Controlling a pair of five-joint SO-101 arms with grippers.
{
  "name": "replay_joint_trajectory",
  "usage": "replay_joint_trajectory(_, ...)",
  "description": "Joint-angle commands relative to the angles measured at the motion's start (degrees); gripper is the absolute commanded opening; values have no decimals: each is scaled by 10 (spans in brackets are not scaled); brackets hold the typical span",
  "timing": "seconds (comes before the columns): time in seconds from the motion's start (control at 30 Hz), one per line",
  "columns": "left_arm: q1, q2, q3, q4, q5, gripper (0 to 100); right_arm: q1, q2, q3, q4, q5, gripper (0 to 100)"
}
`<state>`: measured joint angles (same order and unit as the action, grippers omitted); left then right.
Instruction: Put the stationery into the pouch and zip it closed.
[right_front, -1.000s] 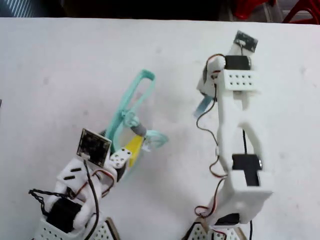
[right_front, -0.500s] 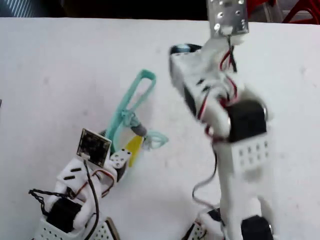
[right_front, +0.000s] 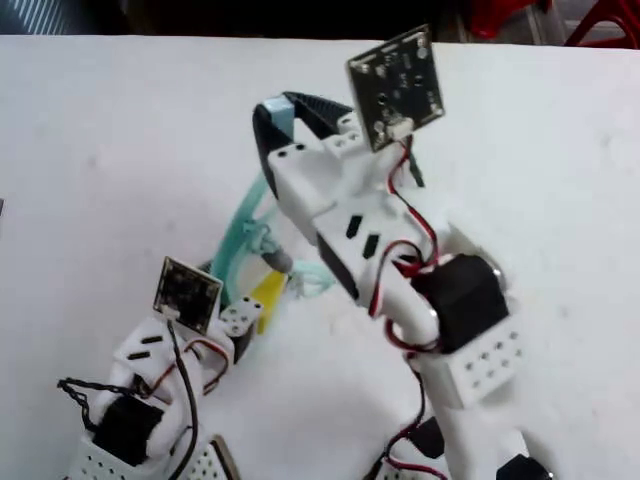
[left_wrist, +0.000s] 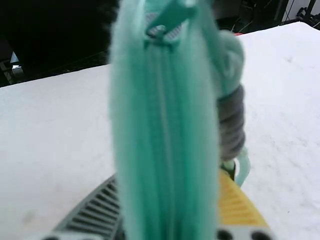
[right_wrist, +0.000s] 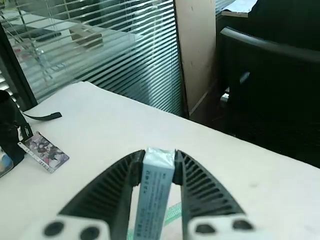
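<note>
The right gripper (right_front: 285, 108), clenched on a pale blue stationery pack (right_wrist: 156, 185), has lifted off the table (right_front: 120, 120) and swung across above the mint pouch (right_front: 245, 225), whose near end the left gripper (right_front: 255, 305) pinches, so dropping it in looks next.

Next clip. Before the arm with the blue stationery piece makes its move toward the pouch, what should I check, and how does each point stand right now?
1. Stationery gripped: ok. The right gripper has its jaws shut on the light-blue stationery piece.
2. Pouch held: ok. The left gripper has a jaw on each side of the teal pouch, which stands on edge.
3. Alignment: ok. In the high view the right gripper is raised over the far end of the pouch.
4. Pouch mouth open: cannot tell. The zipper is blurred.
5. Entry path: cannot tell. The right arm covers the far end of the pouch.
</note>
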<state>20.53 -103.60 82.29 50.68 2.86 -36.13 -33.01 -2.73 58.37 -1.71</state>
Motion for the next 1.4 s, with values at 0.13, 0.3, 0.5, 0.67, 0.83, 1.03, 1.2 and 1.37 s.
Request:
replay_joint_trajectory(0.13,3,-8,-15,-1,6,177,7,-15,104,-95,0,17)
replay_joint_trajectory(0.3,0,-8,-15,-2,6,177,15,-22,141,-105,0,17)
replay_joint_trajectory(0.5,3,-8,-15,-4,6,177,-2,-91,216,-108,-3,17)
replay_joint_trajectory(0.67,3,-8,-15,-4,6,177,-6,-131,240,-108,-39,16)
replay_joint_trajectory(0.83,3,-8,-15,-4,6,177,41,-111,238,-96,-127,16)
replay_joint_trajectory(1.03,2,-8,-15,-4,6,177,51,-51,236,-88,-147,33)
replay_joint_trajectory(1.2,2,-8,-15,-4,6,177,22,-44,236,-87,-147,170)
replay_joint_trajectory(1.37,2,-8,-15,-4,5,177,0,-44,225,-88,-146,176)
